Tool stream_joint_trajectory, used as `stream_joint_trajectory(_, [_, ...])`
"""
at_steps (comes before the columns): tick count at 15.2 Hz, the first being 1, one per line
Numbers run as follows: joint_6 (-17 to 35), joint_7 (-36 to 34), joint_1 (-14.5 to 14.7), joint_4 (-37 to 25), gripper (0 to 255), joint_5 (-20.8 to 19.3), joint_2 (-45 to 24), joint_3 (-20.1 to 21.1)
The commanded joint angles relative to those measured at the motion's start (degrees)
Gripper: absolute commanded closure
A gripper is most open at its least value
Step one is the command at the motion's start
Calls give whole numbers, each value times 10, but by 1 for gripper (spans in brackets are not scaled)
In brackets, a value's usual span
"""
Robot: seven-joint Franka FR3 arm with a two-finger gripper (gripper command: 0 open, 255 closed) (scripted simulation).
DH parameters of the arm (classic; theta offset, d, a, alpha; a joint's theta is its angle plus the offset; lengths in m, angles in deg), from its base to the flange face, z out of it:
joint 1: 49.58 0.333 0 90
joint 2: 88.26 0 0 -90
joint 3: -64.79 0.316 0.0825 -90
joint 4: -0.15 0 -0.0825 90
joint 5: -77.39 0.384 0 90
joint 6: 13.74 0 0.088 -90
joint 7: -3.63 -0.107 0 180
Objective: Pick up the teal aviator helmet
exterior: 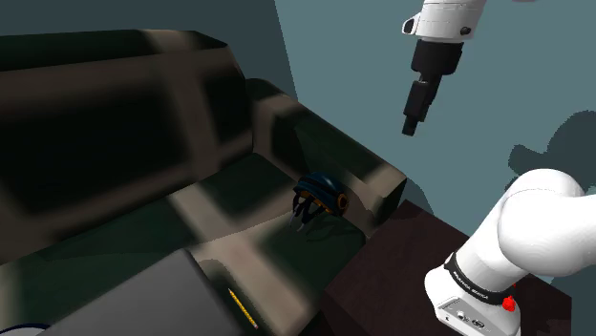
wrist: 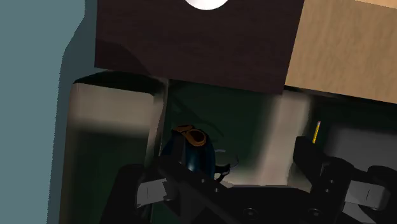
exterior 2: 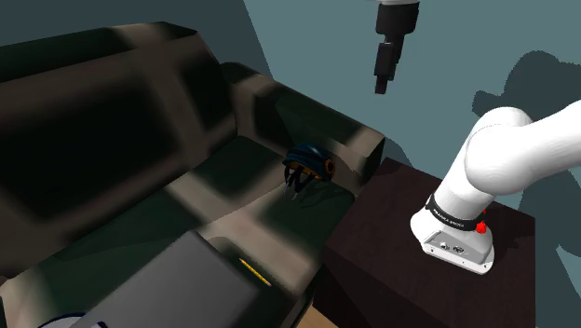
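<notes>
Dark sofa (exterior: 115, 143), teal wall (exterior: 334, 48) behind. Dark-blue aviator helmet (exterior: 320, 191) on seat cushion (exterior: 244, 191) beside armrest (exterior: 374, 175). Jaws spread, empty, high up; helmet well apart, at 8 o'clock from jaws in shoulder view.

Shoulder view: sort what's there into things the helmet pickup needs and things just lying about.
For the job:
- dark blue helmet with orange goggles, on the sofa seat
- the hand, open, up in the air

Lying about:
- thin yellow stick
- grey block beside it
</notes>
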Motion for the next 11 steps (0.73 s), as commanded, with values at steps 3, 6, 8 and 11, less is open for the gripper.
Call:
stream_joint_trajectory(3, [29, 38, 12, -1, 0, -18, -44, -1])
stream_joint_trajectory(6, [72, 92, 28, -7, 0, -44, -112, 1])
stream_joint_trajectory(8, [100, 125, 37, -14, 0, -61, -158, 3])
stream_joint_trajectory(11, [139, 171, 50, -27, 0, -88, -228, 10])
